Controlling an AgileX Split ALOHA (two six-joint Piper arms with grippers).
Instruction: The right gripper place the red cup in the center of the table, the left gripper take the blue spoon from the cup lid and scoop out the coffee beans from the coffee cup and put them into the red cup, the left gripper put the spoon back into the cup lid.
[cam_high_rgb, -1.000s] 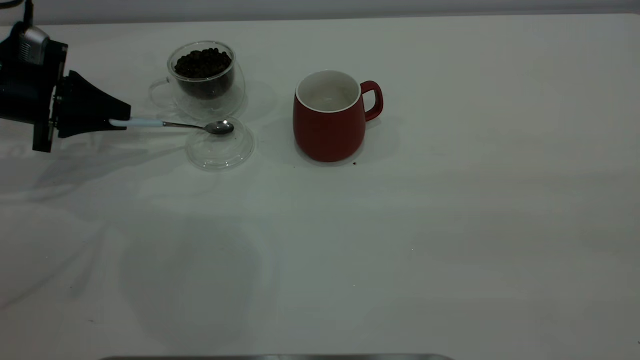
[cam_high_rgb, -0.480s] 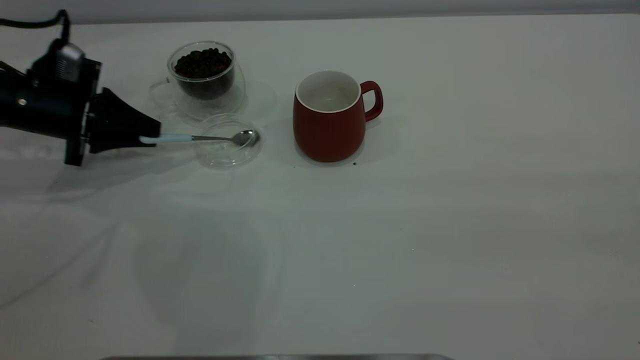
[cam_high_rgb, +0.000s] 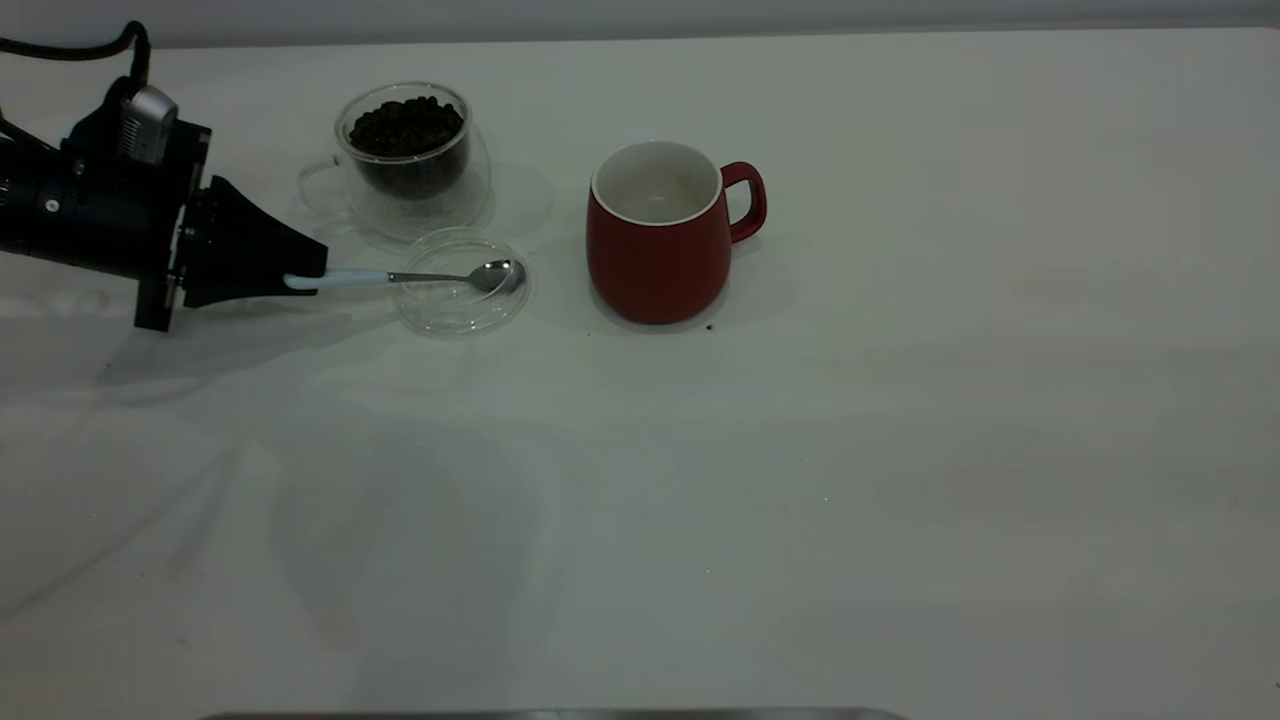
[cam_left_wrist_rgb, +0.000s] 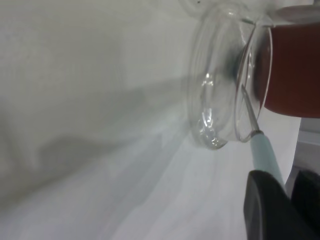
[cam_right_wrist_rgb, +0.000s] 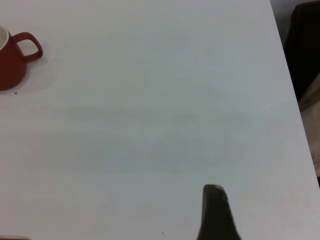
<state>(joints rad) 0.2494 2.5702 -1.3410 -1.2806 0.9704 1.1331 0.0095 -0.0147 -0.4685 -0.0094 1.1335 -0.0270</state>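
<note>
Exterior view: left gripper (cam_high_rgb: 300, 280) holds blue spoon (cam_high_rgb: 400, 277) over cup lid (cam_high_rgb: 455, 310)

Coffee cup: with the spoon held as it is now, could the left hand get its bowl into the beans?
Probably yes: the coffee cup stands open-topped just behind the cup lid, nothing between it and the left hand holding the blue spoon.

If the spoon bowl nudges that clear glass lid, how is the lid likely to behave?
The cup lid is shallow, round and lies loose on the smooth table, so it probably slides rather than tips. Being thin glass, it is likely light and chippable. The blue spoon looks stiff enough to shove it.
</note>
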